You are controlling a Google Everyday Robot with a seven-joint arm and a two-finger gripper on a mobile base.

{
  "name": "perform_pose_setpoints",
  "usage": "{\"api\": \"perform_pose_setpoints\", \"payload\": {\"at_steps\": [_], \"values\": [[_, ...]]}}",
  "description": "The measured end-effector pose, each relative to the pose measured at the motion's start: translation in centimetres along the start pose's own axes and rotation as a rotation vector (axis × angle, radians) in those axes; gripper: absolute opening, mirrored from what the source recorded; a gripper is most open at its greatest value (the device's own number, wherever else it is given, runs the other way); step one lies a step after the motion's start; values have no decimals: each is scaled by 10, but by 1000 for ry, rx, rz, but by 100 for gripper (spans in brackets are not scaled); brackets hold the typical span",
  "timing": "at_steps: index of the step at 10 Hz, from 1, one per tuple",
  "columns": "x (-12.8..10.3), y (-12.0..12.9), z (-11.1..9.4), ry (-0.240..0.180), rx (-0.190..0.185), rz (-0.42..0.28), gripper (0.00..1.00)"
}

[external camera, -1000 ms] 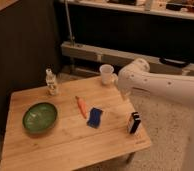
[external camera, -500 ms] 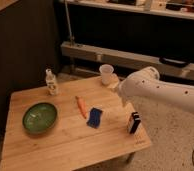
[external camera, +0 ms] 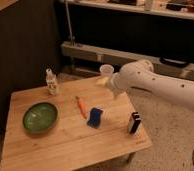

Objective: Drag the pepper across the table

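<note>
Desk: I see a light wooden top of butcher-block planks, set at an angle in my view, carrying everything below.
Arm: white and thick, it reaches in from the right and ends above the desk's far right edge.
Bowl: dark green and round, it sits on the left part of the desk, well apart from the arm.
Claw: it is at the arm's tip, over the far right edge of the desk and just in front of the cup. From here I cannot tell whether it is wide or narrow, and I see nothing held in it. It is well apart from the pepper.
Block: blue and rectangular, it lies near the desk's middle, just right of the pepper and a little nearer to me.
Box: small, dark, with a pale face, it stands upright near the desk's right edge.
Bottle: small and pale, it stands upright near the far left corner.
Cup: white, it is at the far edge, behind the arm's tip.
Pepper: slender and orange, it lies flat near the desk's middle, between the bowl and the block and close beside the block. I cannot tell if the two touch.
</note>
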Motion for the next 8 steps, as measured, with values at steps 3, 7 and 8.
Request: {"api": "perform_pose_setpoints", "payload": {"at_steps": [3,7,8], "values": [[-36,-37,3,-43,-112,-339,77],[-48,-33,61,-73,-296,-457,77],[-51,-34,71,-80,-301,-452,77]]}}
